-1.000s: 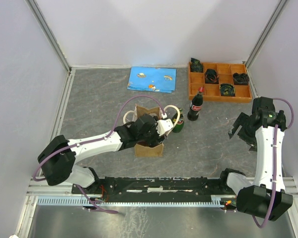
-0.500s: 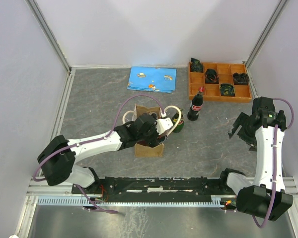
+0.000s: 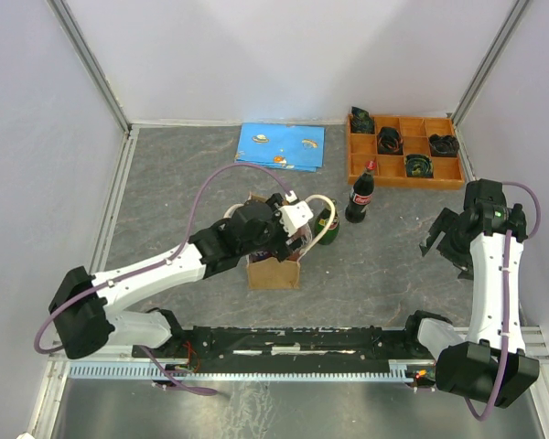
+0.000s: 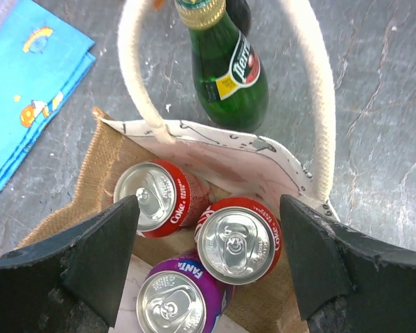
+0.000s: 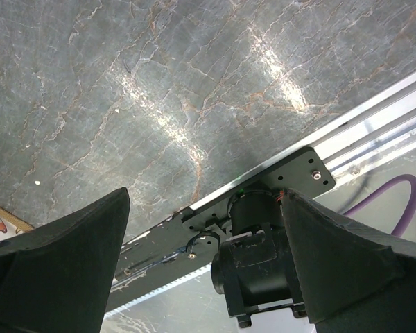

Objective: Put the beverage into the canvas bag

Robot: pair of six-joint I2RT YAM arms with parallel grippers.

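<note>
The beige canvas bag [image 3: 274,273] stands mid-table, and my left gripper [image 3: 290,219] hovers over it. In the left wrist view the bag [image 4: 222,149] holds two red Coke cans [image 4: 156,198] [image 4: 239,239] and a purple Fanta can [image 4: 180,302], all upright. My left gripper [image 4: 209,208] is open and empty above them, its fingers either side of the cans. A green glass bottle [image 4: 229,69] stands just outside the bag's far wall, between the rope handles [image 4: 319,90]; it also shows in the top view [image 3: 328,224]. My right gripper [image 3: 442,240] is open and empty at the far right.
A small Coke bottle [image 3: 360,194] stands right of the green bottle. An orange compartment tray [image 3: 403,181] with dark items is at the back right. A blue printed cloth [image 3: 280,146] lies at the back. The arms' black base rail [image 3: 293,343] runs along the near edge.
My left arm has lifted, raising its gripper higher above the bag. The right arm has not moved.
</note>
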